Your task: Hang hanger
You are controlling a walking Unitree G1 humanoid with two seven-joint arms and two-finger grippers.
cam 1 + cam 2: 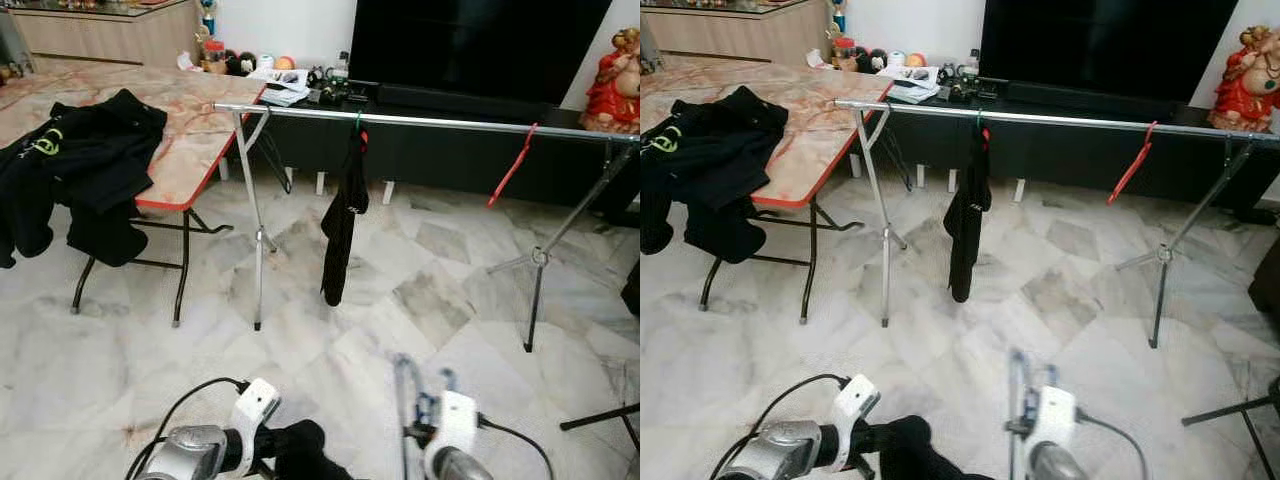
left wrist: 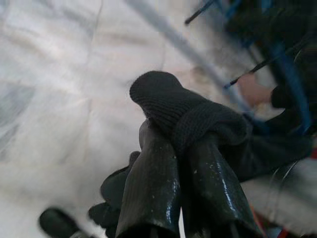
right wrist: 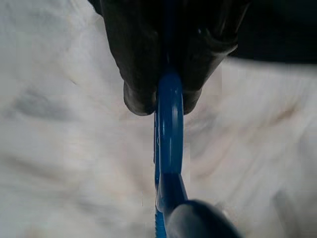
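Fingers (image 3: 143, 74) of our right gripper (image 3: 166, 101) are pinched tight on a blue hanger (image 3: 170, 148), held low above the marble floor (image 1: 400, 290), well short of the silver rail (image 1: 450, 123). Our left gripper (image 2: 181, 163) is closed on a fold of black knit garment (image 2: 183, 109). On the rail we see a hung black garment (image 1: 340, 225) and a red hanger (image 1: 510, 165)

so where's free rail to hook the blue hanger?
Widest bare stretch of the silver metal clothes rail: between the hanging black garment and the empty red plastic hanger. A shorter bare stretch lies right of the red hanger. The left end is crowded by a dark wire hanger and the marble-patterned folding table.
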